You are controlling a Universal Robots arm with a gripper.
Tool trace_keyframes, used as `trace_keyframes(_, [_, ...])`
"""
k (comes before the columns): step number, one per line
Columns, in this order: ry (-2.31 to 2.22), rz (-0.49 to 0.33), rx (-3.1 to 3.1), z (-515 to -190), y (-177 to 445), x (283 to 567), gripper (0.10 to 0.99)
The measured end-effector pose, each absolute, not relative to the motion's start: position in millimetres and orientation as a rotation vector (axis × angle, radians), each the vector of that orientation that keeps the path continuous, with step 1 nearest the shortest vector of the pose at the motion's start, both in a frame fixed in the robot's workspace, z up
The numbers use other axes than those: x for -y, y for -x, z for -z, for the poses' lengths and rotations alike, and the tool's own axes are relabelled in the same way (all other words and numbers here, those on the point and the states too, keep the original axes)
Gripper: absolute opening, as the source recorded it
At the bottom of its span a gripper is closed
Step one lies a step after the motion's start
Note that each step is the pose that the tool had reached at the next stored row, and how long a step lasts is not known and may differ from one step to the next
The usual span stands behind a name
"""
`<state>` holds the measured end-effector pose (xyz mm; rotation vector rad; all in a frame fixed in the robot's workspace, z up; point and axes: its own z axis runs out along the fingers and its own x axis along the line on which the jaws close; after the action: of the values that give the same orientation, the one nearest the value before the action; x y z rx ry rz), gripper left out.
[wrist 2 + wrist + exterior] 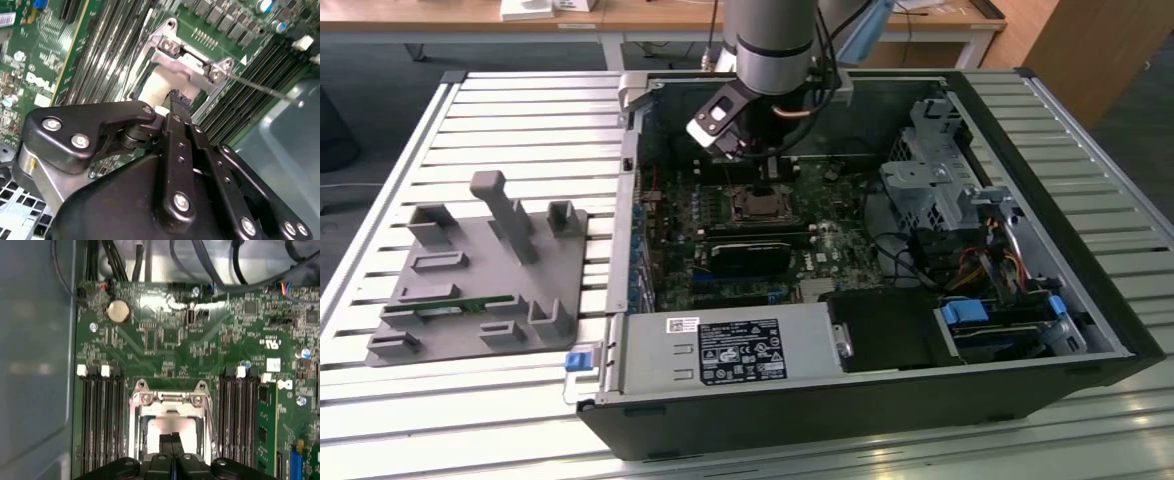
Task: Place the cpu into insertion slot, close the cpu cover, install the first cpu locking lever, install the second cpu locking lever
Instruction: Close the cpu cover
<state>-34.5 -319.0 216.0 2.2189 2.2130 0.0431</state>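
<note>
Gripper (pixel 172 438), fingertips together, over the pale cpu (pixel 154 430) inside the silver-rimmed insertion slot (pixel 134 422), flanked by memory slots (pixel 102 420) on the motherboard (pixel 165 335).

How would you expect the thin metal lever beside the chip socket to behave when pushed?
The lever is a slim bare wire, so it probably flexes springily. Its smooth shiny metal may slip off the gripper.

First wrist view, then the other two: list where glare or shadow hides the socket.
First wrist view: glare whitens the cpu and the metal case wall beyond the board. Second wrist view: the dark gripper blocks much of the washed-out cpu. Exterior view: the insertion slot lies in shade under the arm, while the slatted table is brightly lit.
</note>
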Motion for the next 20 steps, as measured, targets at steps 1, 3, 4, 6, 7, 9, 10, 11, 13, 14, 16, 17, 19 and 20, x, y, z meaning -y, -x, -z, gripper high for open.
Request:
trace_keyframes(1, [-2.219, -0.043, -2.213, -215, 36, 319, 0.106])
trace_keyframes(3, [-2.219, -0.043, -2.213, -214, 40, 319, 0.106])
trace_keyframes(4, [-2.219, -0.043, -2.213, -213, 42, 319, 0.106])
trace_keyframes(6, [-2.219, -0.043, -2.213, -211, 45, 319, 0.106])
trace_keyframes(7, [-2.219, -0.043, -2.213, -211, 46, 318, 0.106])
trace_keyframes(9, [-2.219, -0.043, -2.213, -210, 47, 318, 0.106])
trace_keyframes(10, [-2.219, -0.043, -2.213, -209, 48, 318, 0.106])
trace_keyframes(11, [-2.219, -0.043, -2.213, -208, 48, 318, 0.106])
trace_keyframes(13, [-2.219, -0.043, -2.213, -207, 49, 318, 0.106])
trace_keyframes(14, [-2.219, -0.043, -2.213, -206, 49, 318, 0.106])
trace_keyframes(16, [-2.219, -0.043, -2.213, -204, 49, 318, 0.106])
trace_keyframes(17, [-2.219, -0.043, -2.213, -203, 49, 318, 0.106])
trace_keyframes(19, [-2.219, -0.043, -2.213, -202, 50, 318, 0.106])
trace_keyframes(20, [-2.219, -0.042, -2.213, -201, 50, 318, 0.106])
